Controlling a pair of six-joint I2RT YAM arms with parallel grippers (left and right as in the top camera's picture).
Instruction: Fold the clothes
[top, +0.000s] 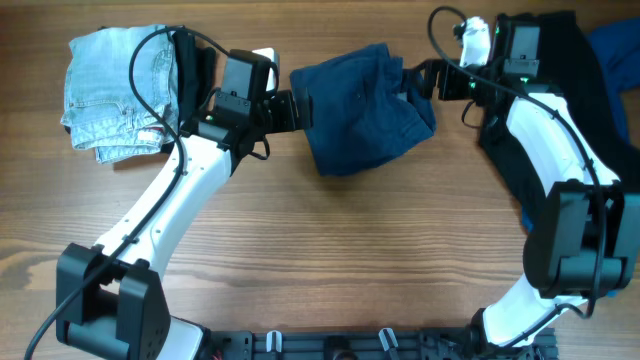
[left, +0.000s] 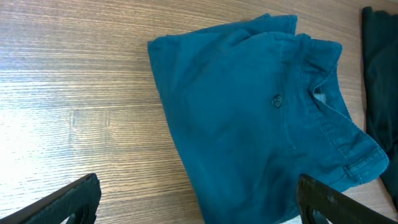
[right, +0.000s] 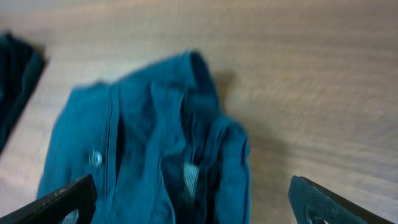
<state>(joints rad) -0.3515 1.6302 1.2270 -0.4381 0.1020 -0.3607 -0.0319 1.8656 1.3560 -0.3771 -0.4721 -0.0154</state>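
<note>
- Two sets of jaws spread wide, empty: left gripper (top: 303, 110) and right gripper (top: 413, 80), flanking folded navy shorts (top: 365, 105).
- Folded pale jeans (top: 112, 90) far left on wooden table (top: 350, 230).

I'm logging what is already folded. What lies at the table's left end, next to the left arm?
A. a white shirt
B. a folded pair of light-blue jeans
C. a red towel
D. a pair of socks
B: the overhead view shows a folded pair of light-blue jeans at the left end of the table, apart from the navy shorts in the middle.
</note>
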